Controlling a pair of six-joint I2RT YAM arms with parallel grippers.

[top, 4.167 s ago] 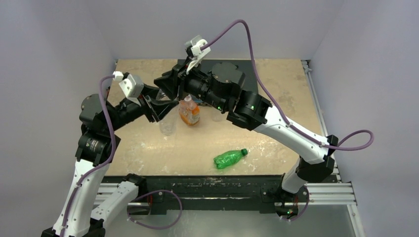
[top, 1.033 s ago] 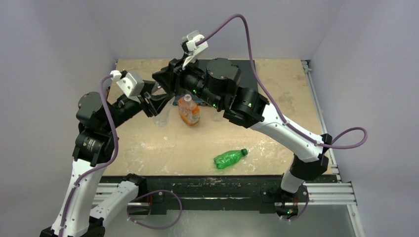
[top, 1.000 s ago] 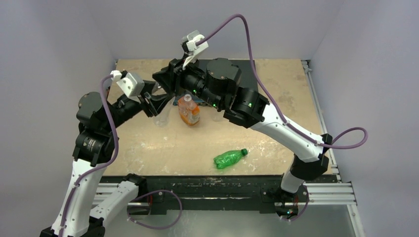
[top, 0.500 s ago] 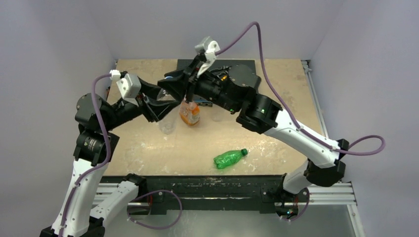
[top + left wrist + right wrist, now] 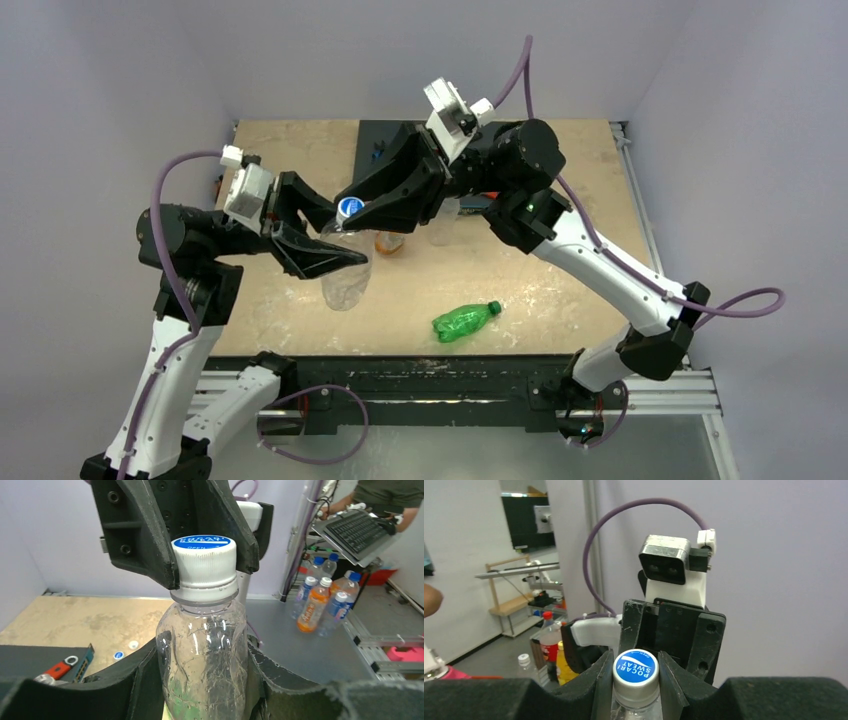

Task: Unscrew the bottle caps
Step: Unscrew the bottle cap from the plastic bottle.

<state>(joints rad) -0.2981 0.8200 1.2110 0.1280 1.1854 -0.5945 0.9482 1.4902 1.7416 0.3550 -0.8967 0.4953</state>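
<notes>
Nearest your bases, the green bottle (image 5: 465,320) lay on its side on the table (image 5: 560,280), green cap (image 5: 494,306) on, well apart from both arms, untouched. Behind it, your left gripper (image 5: 340,245) was clamped round the body of a clear crinkled bottle (image 5: 202,655), holding it off the table, roughly upright with a slight tilt. Your right gripper (image 5: 635,680) sat over it from the far side, jaws closed on that bottle's white cap (image 5: 203,562), blue face up, a finger on each side of the ribbed skirt. My read: this was the twist-off step, cap seated on the neck as far as I could see

Handling, my judgement: the bottle looked empty, so light, thin-walled and soft. It'd buckle under a hard mid-body squeeze and spin under a weak one. Better hold was high on the shoulder, just under the neck ring, where it's stiffer. Cap was small, stiff and ribbed: grip the skirt, not the top edge, or it'd pop out

Behind the pair, the orange-label bottle (image 5: 388,243) and a second clear bottle (image 5: 440,228) stood on the table, partly hidden by the right arm; couldn't tell whether they were capped. Furthest back, two loose caps (image 5: 132,644) lay near the black mat (image 5: 368,130)
</notes>
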